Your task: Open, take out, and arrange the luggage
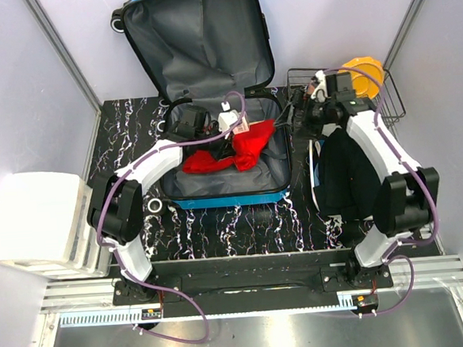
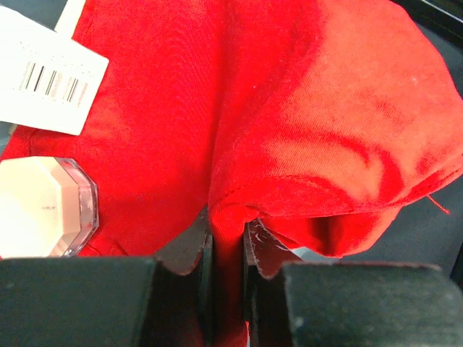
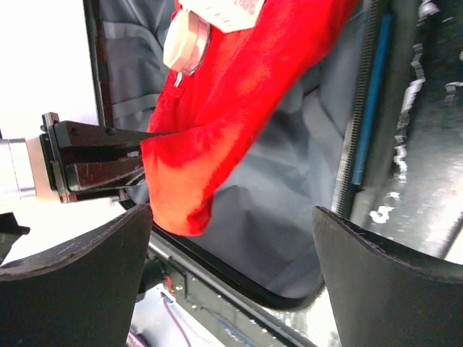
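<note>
1. Top view: the luggage (image 1: 211, 103) lies open at the back middle of the table (image 1: 219, 230), its lid upright and its base flat, grey lining up.
   - The left gripper (image 1: 237, 135) reaches into the base from the left. It sits at the red cloth (image 1: 245, 147) lying inside.
   - The right gripper (image 1: 301, 119) is just beside the luggage's right rim, outside it, near a wire basket (image 1: 389, 99).
   - A black cloth (image 1: 343, 174) lies under the right arm. A white bin (image 1: 36, 223) stands at far left.
2. Left wrist view: the jaws are pinched together on a fold of the red cloth, which fills most of the frame.
   - A white barcode tag (image 2: 51, 72) sits at upper left.
   - A clear octagonal case (image 2: 43, 206) lies on the cloth at left.
3. Right wrist view: the right fingers (image 3: 79, 282) stand wide apart with nothing between them, just outside the luggage's right rim.
   - The grey lining is below and beyond the fingers.
   - The left gripper enters from the left and clamps the red cloth, whose edge hangs off its tips above the lining.
</note>
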Controlling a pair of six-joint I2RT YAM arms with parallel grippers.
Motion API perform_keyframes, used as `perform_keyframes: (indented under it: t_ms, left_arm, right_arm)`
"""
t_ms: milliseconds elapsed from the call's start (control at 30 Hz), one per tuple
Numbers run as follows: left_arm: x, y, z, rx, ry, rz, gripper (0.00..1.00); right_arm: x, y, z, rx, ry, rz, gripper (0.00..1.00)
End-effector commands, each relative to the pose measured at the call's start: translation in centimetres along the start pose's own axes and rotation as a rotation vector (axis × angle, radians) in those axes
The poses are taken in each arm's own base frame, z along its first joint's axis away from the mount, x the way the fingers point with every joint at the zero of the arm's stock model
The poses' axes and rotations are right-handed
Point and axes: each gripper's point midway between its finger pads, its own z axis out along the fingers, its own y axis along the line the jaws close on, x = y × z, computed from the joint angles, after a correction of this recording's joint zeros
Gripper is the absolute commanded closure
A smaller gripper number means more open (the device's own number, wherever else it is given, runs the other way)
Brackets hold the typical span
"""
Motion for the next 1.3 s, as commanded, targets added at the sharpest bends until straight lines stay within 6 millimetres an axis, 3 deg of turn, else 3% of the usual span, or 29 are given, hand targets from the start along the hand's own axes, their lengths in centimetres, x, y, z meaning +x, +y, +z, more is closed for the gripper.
perform_keyframes:
  t_ms: [0,267,400,567,600,700,733,800,867,900,933,967,1033,1067,1100,1267]
  left_arm:
    - [-4.6,-1.4,-2.3,0.021,-0.15,0.016,1.0]
    - [-5.2,-1.7,-3.4,0.005,-0.181,0.022,1.0]
    - [-5.2,-2.0,-3.8,0.003,-0.189,0.035,1.0]
    - [-4.8,-2.7,-3.9,0.027,-0.188,0.049,1.0]
    - [-4.8,-2.8,-4.0,0.034,-0.188,0.05,1.0]
    - [-4.9,-3.6,-4.5,0.06,-0.19,0.073,1.0]
    - [-4.8,-3.7,-4.6,0.063,-0.187,0.081,1.0]
    - [-4.8,-4.0,-5.2,0.063,-0.182,0.086,1.0]
    - [-4.9,-4.1,-6.0,0.058,-0.178,0.081,0.83]
    - [-5.0,-4.2,-6.3,0.06,-0.18,0.066,0.7]
    - [-5.1,-4.4,-6.6,0.069,-0.18,0.052,0.42]
    - [-5.2,-4.4,-7.2,0.064,-0.176,0.033,0.29]
    - [-5.7,-4.7,-7.9,0.066,-0.175,0.006,0.19]
    - [-5.6,-5.0,-8.6,0.072,-0.168,-0.007,0.06]
    - [-5.8,-5.2,-9.0,0.075,-0.171,-0.015,0.01]
    - [-6.9,-6.3,-11.5,0.069,-0.207,-0.027,0.01]
  right_arm:
    - [-0.7,3.1,2.9,-0.04,0.005,0.061,0.0]
    - [1.7,3.4,6.8,-0.031,0.118,0.138,0.0]
    - [2.9,2.6,8.9,-0.014,0.171,0.272,0.0]
    - [1.8,3.8,10.5,-0.038,0.151,0.254,0.01]
    - [1.7,3.8,10.9,-0.04,0.157,0.257,0.03]
    - [1.2,5.0,10.9,-0.088,0.166,0.261,0.3]
    - [1.3,5.7,10.5,-0.124,0.184,0.259,0.55]
    - [1.6,7.0,9.4,-0.176,0.205,0.254,0.79]
    - [2.1,8.2,8.0,-0.24,0.239,0.266,1.0]
    - [1.9,9.1,6.7,-0.267,0.233,0.263,1.0]
    - [2.1,9.4,6.0,-0.29,0.245,0.269,1.0]
    - [1.8,9.5,5.2,-0.297,0.233,0.278,1.0]
    - [1.3,10.5,2.8,-0.322,0.19,0.263,1.0]
    - [1.0,10.8,1.9,-0.331,0.172,0.26,1.0]
    - [0.9,11.4,0.1,-0.351,0.142,0.245,1.0]
    - [0.4,12.7,-5.3,-0.411,0.027,0.158,1.0]
